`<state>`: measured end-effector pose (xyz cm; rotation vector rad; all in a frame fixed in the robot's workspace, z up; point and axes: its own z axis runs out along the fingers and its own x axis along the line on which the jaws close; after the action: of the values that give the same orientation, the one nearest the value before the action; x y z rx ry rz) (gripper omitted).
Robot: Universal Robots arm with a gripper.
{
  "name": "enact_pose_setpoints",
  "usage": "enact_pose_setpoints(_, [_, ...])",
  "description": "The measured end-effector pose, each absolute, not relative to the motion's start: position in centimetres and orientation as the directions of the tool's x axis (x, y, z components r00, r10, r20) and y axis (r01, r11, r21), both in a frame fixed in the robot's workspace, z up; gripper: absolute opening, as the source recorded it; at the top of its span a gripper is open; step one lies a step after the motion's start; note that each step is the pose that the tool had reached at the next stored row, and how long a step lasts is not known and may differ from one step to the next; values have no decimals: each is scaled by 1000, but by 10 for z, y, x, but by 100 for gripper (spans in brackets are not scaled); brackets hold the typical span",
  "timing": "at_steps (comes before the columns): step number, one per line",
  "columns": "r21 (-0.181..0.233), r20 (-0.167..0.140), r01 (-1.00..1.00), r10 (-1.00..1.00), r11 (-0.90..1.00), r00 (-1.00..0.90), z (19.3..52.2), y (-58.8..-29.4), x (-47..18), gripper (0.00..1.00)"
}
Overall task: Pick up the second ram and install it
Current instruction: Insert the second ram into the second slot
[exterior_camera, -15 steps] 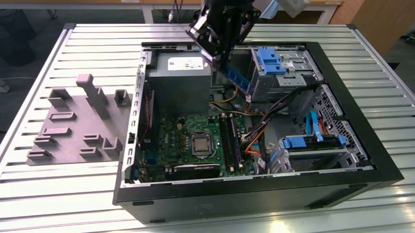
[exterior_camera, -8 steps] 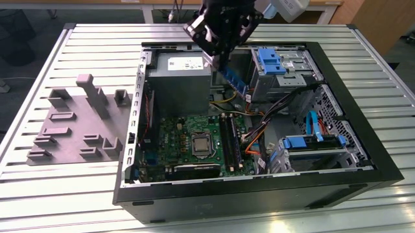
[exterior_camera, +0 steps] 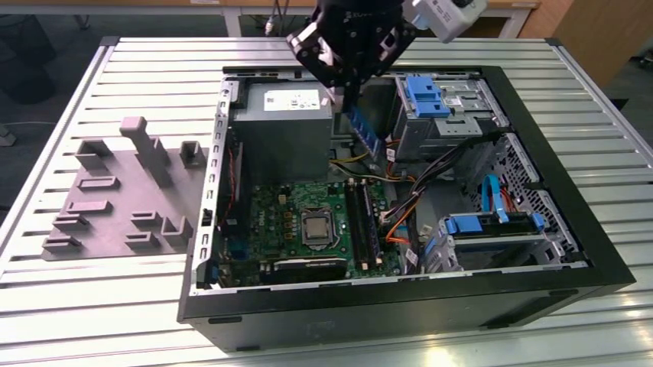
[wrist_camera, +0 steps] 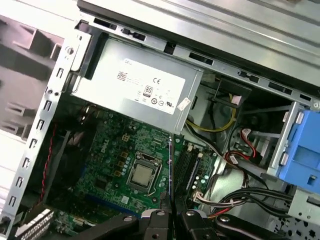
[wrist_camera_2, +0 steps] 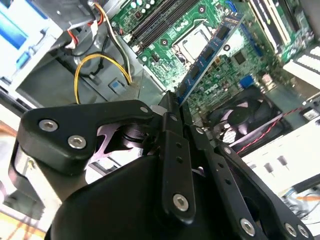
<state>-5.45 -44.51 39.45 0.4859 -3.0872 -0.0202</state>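
gripper fingers closed on the memory stick | stick hung slanting, above the slots | not yet seated

The tool is black with silvery screws, and the memory stick in it is dark blue with black chips. Below sits a bright green circuit board with long black slots and a silvery processor at its middle. The power supply is plain grey with a white label. The drive brackets are vivid blue. Yellow, red and orange cables run across the black case. The bench is pale ribbed metal, and a dull mauve-grey tray lies on it.
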Motion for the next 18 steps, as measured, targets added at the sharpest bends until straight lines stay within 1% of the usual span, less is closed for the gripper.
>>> enact_pose_setpoints(6, [15,14,-209,-209,978,-978,394,-445,-55,14])
enact_pose_setpoints(13, [15,14,-202,-202,979,-979,394,-445,-55,14])
enact_pose_setpoints(18, [4,16,-154,-154,988,-988,393,-445,-55,14])
